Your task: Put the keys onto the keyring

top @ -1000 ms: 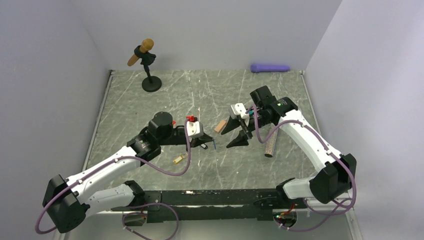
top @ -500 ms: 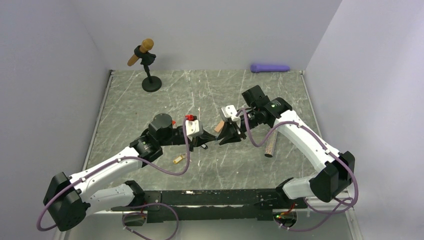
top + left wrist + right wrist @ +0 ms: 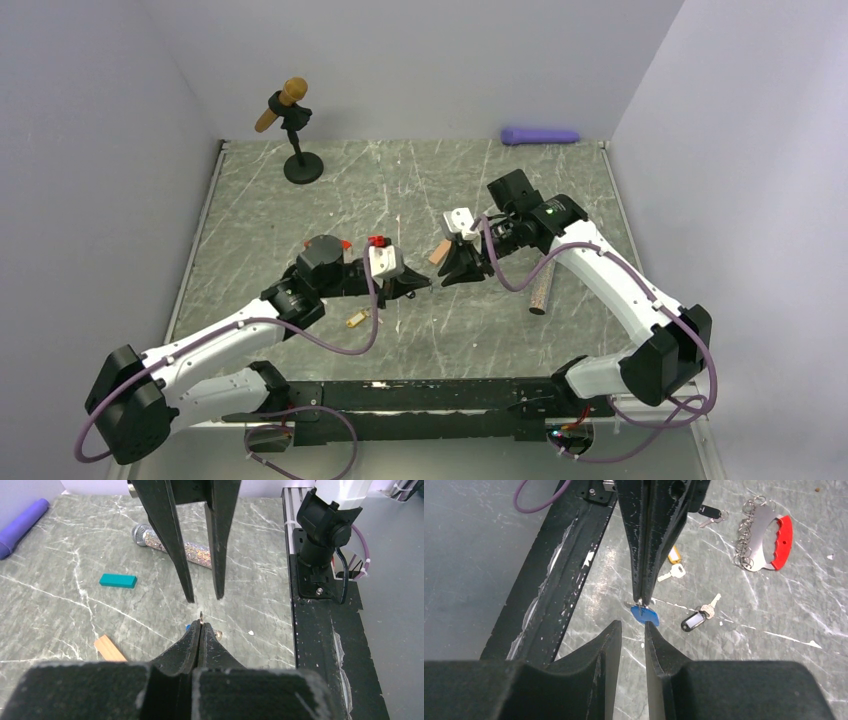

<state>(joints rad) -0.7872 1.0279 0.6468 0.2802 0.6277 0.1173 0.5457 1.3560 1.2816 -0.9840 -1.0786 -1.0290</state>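
The blue-tagged key [image 3: 644, 615] hangs at the centre of the right wrist view. Its small ring is pinched between the closed fingers of the left gripper [image 3: 642, 600], which reaches down from the top of the frame. Just below the tag, the right gripper [image 3: 633, 626] points up at it, jaws narrowly parted with nothing between them. The keyring [image 3: 774, 535], a red clip with a silver chain, lies flat at the upper right of that view, well apart from both grippers. A black-tagged key [image 3: 695, 621] rests right of centre, a yellow-tagged key [image 3: 675, 556] lies just beside the left fingers, and a second black-tagged key [image 3: 710, 511] sits near the top edge. In the left wrist view a teal block [image 3: 118, 581] lies at left, a tan block [image 3: 109, 648] at lower left, a glittered cylinder [image 3: 150, 539] near the top and a purple cylinder [image 3: 22, 522] at upper left. Seen from above, the two grippers meet tip to tip at the middle of the grey marbled table [image 3: 260, 200].
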